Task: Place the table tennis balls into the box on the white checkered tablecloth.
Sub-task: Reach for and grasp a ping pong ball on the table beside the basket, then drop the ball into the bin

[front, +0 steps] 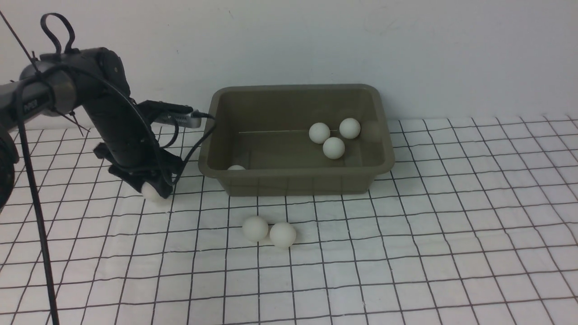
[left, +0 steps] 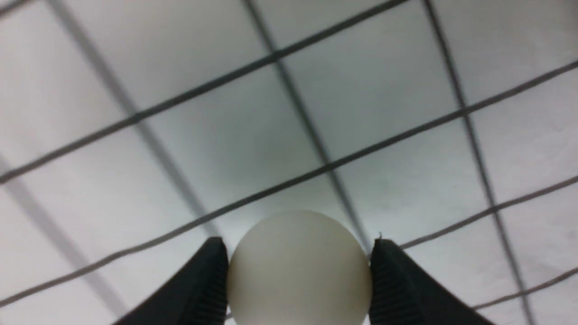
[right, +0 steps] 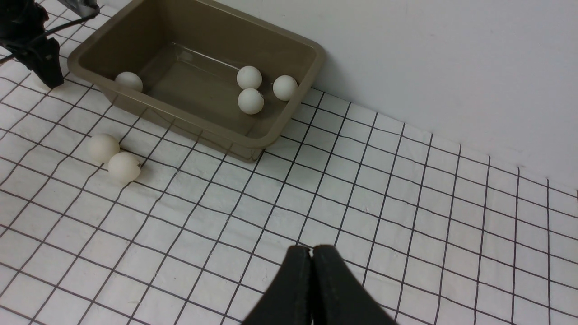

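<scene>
Left gripper point(front: 156, 190) is closed on one small matte white plastic table tennis ball point(left: 298, 271), low over the white black-gridded tablecloth point(front: 406, 253). The smooth ball could be squeezed out at the fingertips and lost. Two loose balls point(front: 255, 228) could be knocked. Four are held in the lidless olive-grey plastic box point(front: 293, 87). Right gripper point(right: 311, 253) is pressed shut, empty.

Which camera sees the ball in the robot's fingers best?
The left wrist view: the ball sits big and close inside the left gripper. The front view shows only a sliver under the gripper; the right wrist view hardly shows it.
</scene>
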Tool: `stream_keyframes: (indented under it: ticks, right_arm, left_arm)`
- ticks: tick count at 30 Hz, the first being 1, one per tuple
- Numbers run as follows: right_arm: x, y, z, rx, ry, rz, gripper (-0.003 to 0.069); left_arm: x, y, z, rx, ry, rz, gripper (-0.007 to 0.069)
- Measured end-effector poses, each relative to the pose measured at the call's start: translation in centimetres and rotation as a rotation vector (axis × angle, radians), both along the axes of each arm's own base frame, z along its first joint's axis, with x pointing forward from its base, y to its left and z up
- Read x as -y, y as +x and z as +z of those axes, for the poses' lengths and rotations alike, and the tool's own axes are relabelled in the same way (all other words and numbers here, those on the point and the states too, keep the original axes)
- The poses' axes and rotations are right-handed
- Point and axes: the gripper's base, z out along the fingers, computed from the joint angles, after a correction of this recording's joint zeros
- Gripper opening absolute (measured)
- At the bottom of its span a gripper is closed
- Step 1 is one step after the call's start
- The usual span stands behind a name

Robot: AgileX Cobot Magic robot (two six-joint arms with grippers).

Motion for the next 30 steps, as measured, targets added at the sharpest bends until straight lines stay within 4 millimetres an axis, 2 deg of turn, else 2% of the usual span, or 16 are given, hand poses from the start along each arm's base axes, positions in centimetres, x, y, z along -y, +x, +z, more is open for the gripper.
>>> stream_keyframes:
  ticks: [1, 2, 3, 4, 6, 7, 8, 9, 10, 13, 15, 18, 20, 25, 27, 30]
  right_arm:
    - [0.0, 0.0, 0.0, 0.0, -0.001, 0.0, -0.0017]
    - [0.0, 0.0, 0.0, 0.0, -0.001, 0.0, -0.0017]
    - [0.0, 0.0, 0.0, 0.0, -0.001, 0.0, -0.0017]
    - [0.0, 0.0, 0.0, 0.0, -0.001, 0.0, -0.0017]
    - [0.0, 0.0, 0.0, 0.0, -0.001, -0.001, -0.0017]
    - [0.0, 0.0, 0.0, 0.0, -0.001, -0.001, -0.0017]
    - [0.0, 0.0, 0.0, 0.0, -0.001, -0.001, -0.0017]
    - [0.0, 0.0, 0.0, 0.0, -0.001, -0.001, -0.0017]
    - [0.0, 0.0, 0.0, 0.0, -0.001, -0.001, -0.0017]
    - [0.0, 0.0, 0.0, 0.0, -0.001, -0.001, -0.0017]
    - [0.0, 0.0, 0.0, -0.001, -0.001, -0.001, -0.0017]
    - [0.0, -0.1, 0.0, -0.001, -0.001, -0.001, -0.0017]
    - [0.2, -0.4, 0.1, 0.01, 0.003, -0.001, -0.0017]
    - [0.3, -1.1, 0.2, 0.02, 0.023, 0.01, -0.0017]
    - [0.3, -1.5, 0.3, 0.024, 0.036, 0.018, -0.0017]
    - [0.3, -1.8, 0.3, 0.029, 0.05, 0.026, -0.0017]
  left_arm:
    - [-0.5, -0.2, 1.1, 0.022, 0.05, 0.004, 0.0355]
    - [-0.5, -0.2, 1.3, 0.026, 0.05, 0.005, 0.0355]
    - [-1.1, -0.5, 3.0, 0.05, 0.105, 0.024, 0.0355]
    - [-1.5, -0.7, 3.8, 0.06, 0.124, 0.038, 0.0355]
    - [-1.8, -1.4, 6.7, 0.122, 0.118, 0.074, 0.0355]
    - [-1.6, -1.6, 7.7, 0.145, 0.098, 0.08, 0.0355]
    - [-1.6, -1.6, 7.7, 0.145, 0.092, 0.082, 0.0355]
    - [-1.0, -1.8, 8.9, 0.179, 0.052, 0.082, 0.0355]
    - [0.7, -2.3, 11.0, 0.254, -0.033, 0.049, 0.0355]
    - [4.5, -2.5, 12.8, 0.367, -0.119, -0.057, 0.0355]
    - [7.7, -2.5, 13.0, 0.429, -0.155, -0.135, 0.0355]
    - [10.5, -2.5, 12.4, 0.458, -0.152, -0.209, 0.0355]
    - [12.6, -2.2, 11.3, 0.502, -0.113, -0.275, 0.0355]
    - [14.4, -0.9, 9.4, 0.605, -0.065, -0.332, 0.0355]
    - [14.6, -0.7, 8.7, 0.594, -0.079, -0.321, 0.0361]
    - [14.7, -0.8, 7.7, 0.533, -0.084, -0.319, 0.0412]
